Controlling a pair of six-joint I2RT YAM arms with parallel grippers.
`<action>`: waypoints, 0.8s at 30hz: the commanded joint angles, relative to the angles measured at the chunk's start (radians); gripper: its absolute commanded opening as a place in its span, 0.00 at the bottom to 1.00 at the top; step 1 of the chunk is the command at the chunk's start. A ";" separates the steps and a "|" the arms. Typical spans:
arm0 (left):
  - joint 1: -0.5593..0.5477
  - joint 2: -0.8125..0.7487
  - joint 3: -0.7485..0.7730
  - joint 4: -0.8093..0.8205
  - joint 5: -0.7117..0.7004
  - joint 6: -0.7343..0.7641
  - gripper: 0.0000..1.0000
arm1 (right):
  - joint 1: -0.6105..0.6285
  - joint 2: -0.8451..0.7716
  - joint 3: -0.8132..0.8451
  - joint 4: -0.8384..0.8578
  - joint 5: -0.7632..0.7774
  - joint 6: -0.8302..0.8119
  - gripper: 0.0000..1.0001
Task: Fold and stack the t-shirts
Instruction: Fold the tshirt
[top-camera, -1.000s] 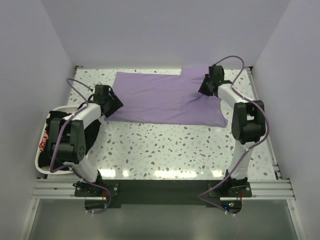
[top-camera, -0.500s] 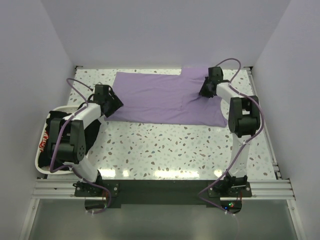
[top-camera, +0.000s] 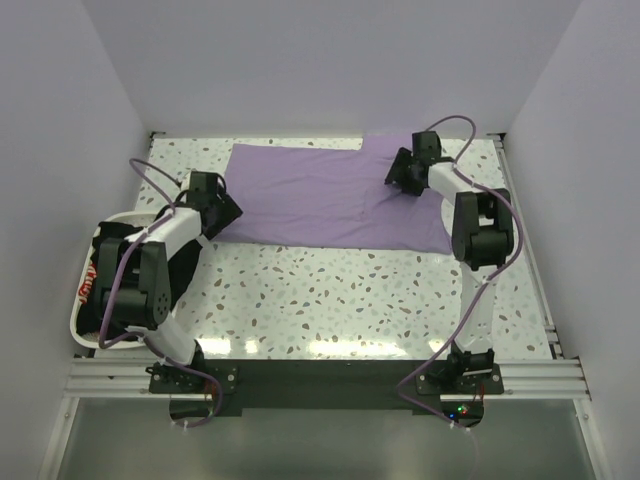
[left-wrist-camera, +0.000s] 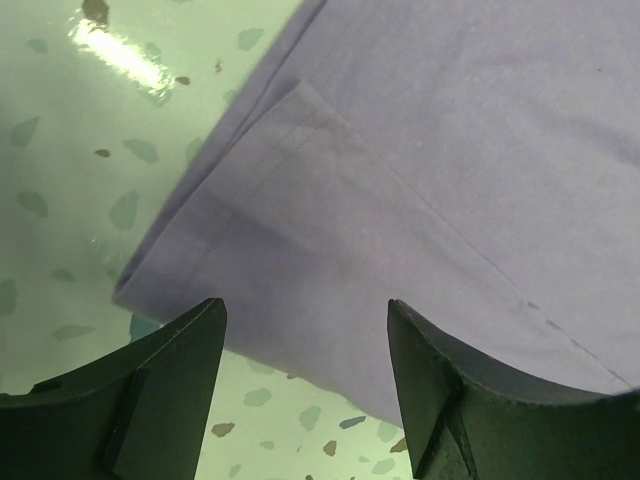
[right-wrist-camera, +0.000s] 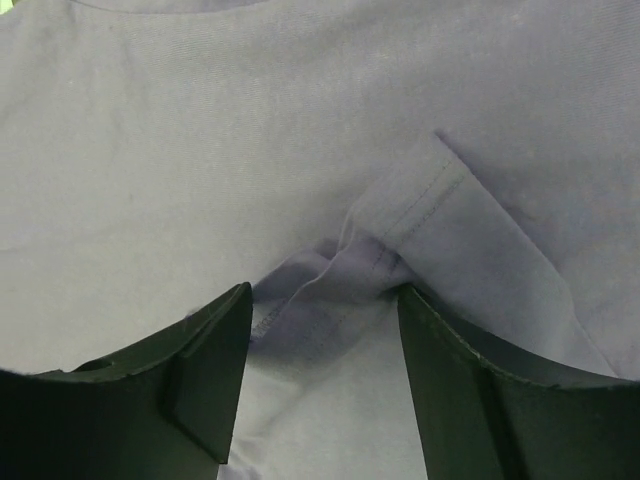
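Note:
A lavender t-shirt (top-camera: 320, 195) lies spread flat across the far half of the table. My left gripper (top-camera: 226, 212) hovers open over its near left corner; in the left wrist view the doubled hem (left-wrist-camera: 300, 220) lies just beyond the gripper (left-wrist-camera: 305, 312), and nothing is between the fingers. My right gripper (top-camera: 397, 172) stands open over the shirt's right side near the sleeve. A small crumpled ridge of sleeve cloth (right-wrist-camera: 335, 275) rises between its parted fingers (right-wrist-camera: 325, 300), untouched by the pads. Black t-shirts (top-camera: 100, 312), one with a red-and-white print (top-camera: 84, 288), lie in the tray, partly hidden by the left arm.
The white tray (top-camera: 72, 322) sits at the table's left edge beside the left arm's base. White walls close in the table on the left, back and right. Speckled tabletop (top-camera: 330, 300) lies bare between the shirt and the arm bases.
The right gripper has opened and let go of the sleeve cloth, and has shifted a little left over the shirt. The left gripper has barely moved.

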 joint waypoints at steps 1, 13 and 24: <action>0.004 -0.074 -0.027 -0.016 -0.075 -0.037 0.71 | -0.001 -0.052 0.041 -0.056 0.004 -0.011 0.66; 0.013 -0.104 -0.160 0.091 -0.121 -0.098 0.43 | -0.042 -0.389 -0.252 -0.135 0.066 0.042 0.65; 0.012 -0.059 -0.173 0.030 -0.193 -0.133 0.25 | -0.110 -0.569 -0.646 -0.072 0.105 0.125 0.62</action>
